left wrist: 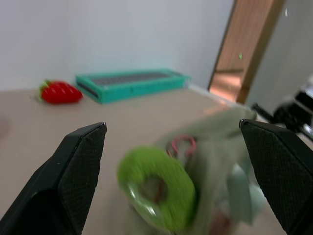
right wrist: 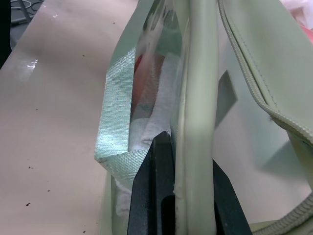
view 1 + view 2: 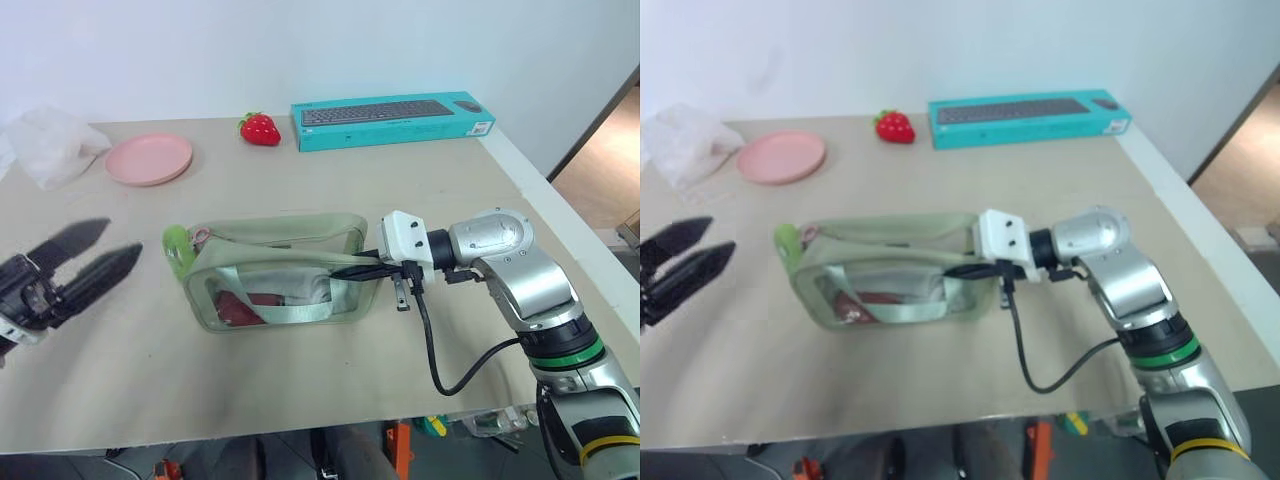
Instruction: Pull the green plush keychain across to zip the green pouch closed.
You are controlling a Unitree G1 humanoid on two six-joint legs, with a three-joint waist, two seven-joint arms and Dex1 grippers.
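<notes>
Sage-green fabric of green pouch [image 3: 275, 270] lies mid-table, long side parallel to near edge, zipper up. Green plush keychain [image 3: 177, 245] sits at pouch end nearest table's left edge. Right gripper [image 3: 362, 267] clamped shut on opposite pouch end, pinning seam. Left gripper [image 3: 75, 262] hovers beside keychain, toward left edge, not touching, jaws wide apart. Judged next: centre plush ring between fingers [image 1: 73, 171], close firmly on ring rather than clip, draw straight along zipper line toward right gripper, holding anchor steady.
</notes>
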